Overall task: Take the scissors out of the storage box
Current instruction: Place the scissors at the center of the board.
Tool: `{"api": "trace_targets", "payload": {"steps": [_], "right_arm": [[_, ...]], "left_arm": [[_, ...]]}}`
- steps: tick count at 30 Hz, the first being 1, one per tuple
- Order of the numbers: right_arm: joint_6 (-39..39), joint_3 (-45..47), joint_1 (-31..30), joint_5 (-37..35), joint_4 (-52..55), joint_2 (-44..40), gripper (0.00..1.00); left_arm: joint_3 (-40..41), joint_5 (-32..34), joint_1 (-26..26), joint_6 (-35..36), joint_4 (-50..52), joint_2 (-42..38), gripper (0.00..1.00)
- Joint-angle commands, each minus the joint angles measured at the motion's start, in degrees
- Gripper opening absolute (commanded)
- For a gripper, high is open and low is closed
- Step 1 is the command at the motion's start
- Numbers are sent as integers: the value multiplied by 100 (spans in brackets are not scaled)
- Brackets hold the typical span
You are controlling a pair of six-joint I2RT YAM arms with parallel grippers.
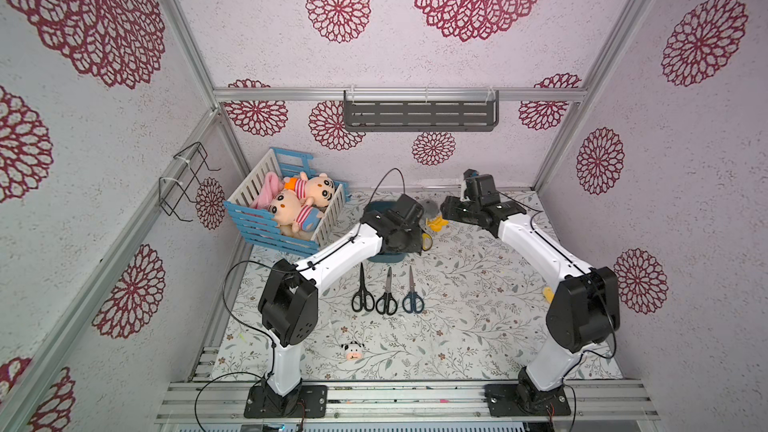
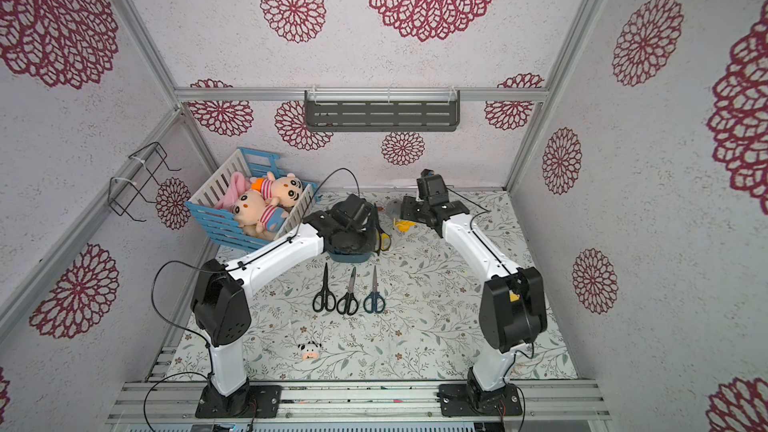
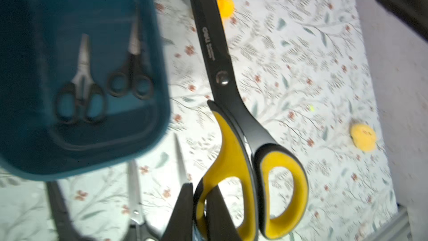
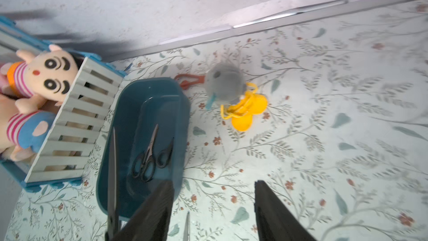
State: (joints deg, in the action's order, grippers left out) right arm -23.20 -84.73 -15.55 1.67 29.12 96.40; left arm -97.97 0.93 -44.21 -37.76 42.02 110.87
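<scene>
Left wrist: rounded, perhaps plastic tub (image 3: 69, 166); yellow-black scissors (image 3: 231, 147)

Pale, rough-textured walls (image 1: 270, 35) printed with crimson flower medallions close in three sides, framed in aluminium bars (image 1: 291, 94). A dark grey slotted shelf (image 1: 420, 115) hangs from the back crossbar, and a black wire rack (image 1: 187, 182) is tied to one of the side bars. The counter (image 1: 478, 305) is covered in a pale print of leafy sprigs and small red flowers, with aluminium rails (image 1: 415, 392) along its near edge.
</scene>
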Motion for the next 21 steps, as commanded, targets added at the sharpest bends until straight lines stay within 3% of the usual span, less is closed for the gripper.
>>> {"api": "trace_targets", "payload": {"steps": [1,11,21], "right_arm": [[-114,270,140,-172,-109,-710,61],[-74,824,150,-69,-84,-1334,61],[-42,759,107,35,-124,-1224,61]], "left_arm": [[194,45,-487,-491,-173,210,0],[244,221,-1088,-1108,-358,1233,0],[287,306,-1160,-879,-100,1492,0]]}}
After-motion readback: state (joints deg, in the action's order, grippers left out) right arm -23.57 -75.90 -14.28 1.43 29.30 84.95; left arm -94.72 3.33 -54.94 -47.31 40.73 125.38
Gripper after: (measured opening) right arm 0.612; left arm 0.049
